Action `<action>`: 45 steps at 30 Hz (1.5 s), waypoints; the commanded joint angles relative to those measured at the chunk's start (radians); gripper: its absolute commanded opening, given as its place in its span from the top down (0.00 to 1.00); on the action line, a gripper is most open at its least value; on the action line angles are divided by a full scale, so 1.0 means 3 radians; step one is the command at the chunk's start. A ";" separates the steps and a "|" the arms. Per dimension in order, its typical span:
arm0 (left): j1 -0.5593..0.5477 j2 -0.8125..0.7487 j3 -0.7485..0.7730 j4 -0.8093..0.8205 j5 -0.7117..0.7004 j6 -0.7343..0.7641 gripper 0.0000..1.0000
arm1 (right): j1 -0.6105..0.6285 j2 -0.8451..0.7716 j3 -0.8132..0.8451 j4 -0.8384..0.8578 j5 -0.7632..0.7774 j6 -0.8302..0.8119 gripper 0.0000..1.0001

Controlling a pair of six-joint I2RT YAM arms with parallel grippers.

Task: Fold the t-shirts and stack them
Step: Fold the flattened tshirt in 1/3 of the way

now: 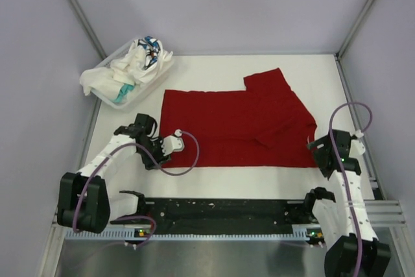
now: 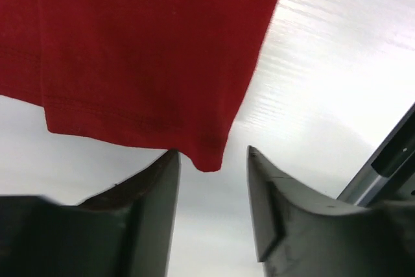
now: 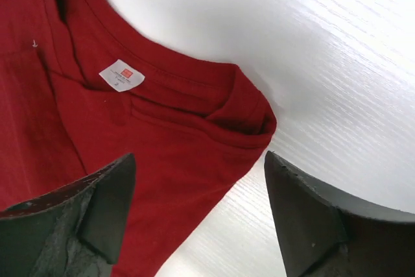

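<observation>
Top external view shows a red cotton t-shirt [image 1: 233,128] lying flat on the white table [image 1: 220,63], one sleeve sticking out toward the far right and the body partly doubled over. The left gripper [image 1: 160,156] sits at its near-left corner and the right gripper [image 1: 315,144] at its right edge. A white plastic basket [image 1: 165,68] at the far left holds crumpled white clothes [image 1: 133,63], well apart from the shirt. In the left wrist view the left gripper [image 2: 211,157] is spread, and the hem corner [image 2: 207,160] lies just at the gap between its fingertips, not pinched. In the right wrist view the right gripper [image 3: 198,157] is also spread wide and holds nothing. It hovers near the collar [image 3: 246,118], which is rumpled into a small ridge beside the white size label [image 3: 121,74]. The likely step is a right-handed pick to make the next fold. A shallow bite could slip free on the lift, or take a single layer where the cloth is doubled. On the right, gripping the bunched collar could drag that wrinkle into the fold. If the right arm pulls unevenly, the edges would be skewed and the fold crooked.
</observation>
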 commanded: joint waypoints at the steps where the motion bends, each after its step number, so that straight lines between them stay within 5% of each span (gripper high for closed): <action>1: 0.0002 -0.0165 0.0023 -0.0228 0.0060 0.0059 0.42 | -0.0035 -0.0216 0.0176 -0.0248 0.0216 0.0202 0.19; 3: 0.0002 -0.0186 0.0145 -0.0192 -0.0088 -0.0094 0.39 | -0.0020 -0.0171 0.0406 -0.0035 -0.0104 -0.0246 0.26; 5: 0.0018 -0.0201 0.0278 -0.0222 -0.0267 -0.0263 0.38 | 0.0133 -0.0003 0.0667 0.0104 -0.0488 -0.0707 0.47; 8: 0.0110 -0.0212 0.0401 -0.0213 -0.0365 -0.0478 0.36 | 0.0913 0.0340 0.1030 0.0104 -0.0602 -0.1081 0.85; 11: 0.0181 -0.0135 0.0412 -0.0080 -0.0380 -0.0708 0.35 | 0.1717 0.0647 0.1031 0.0308 -0.0602 -0.1179 1.00; 18: 0.0330 0.0023 0.0483 0.0079 -0.0395 -0.1036 0.35 | 0.2562 0.1648 0.1153 0.0559 -0.0357 -0.1051 1.00; 30: 0.0386 0.0060 0.0596 0.0074 -0.0451 -0.1000 0.34 | 0.2578 0.2877 0.1971 0.0335 0.0583 -0.1168 1.00; 39: 0.0427 0.0049 0.0667 0.0048 -0.0518 -0.0949 0.34 | 0.2506 0.3986 0.3473 0.0227 0.0850 -0.2002 1.00; 45: 0.0442 0.0003 0.0673 0.0013 -0.0539 -0.0923 0.34 | 0.2517 0.3662 0.3696 -0.0069 0.0881 -0.1972 1.00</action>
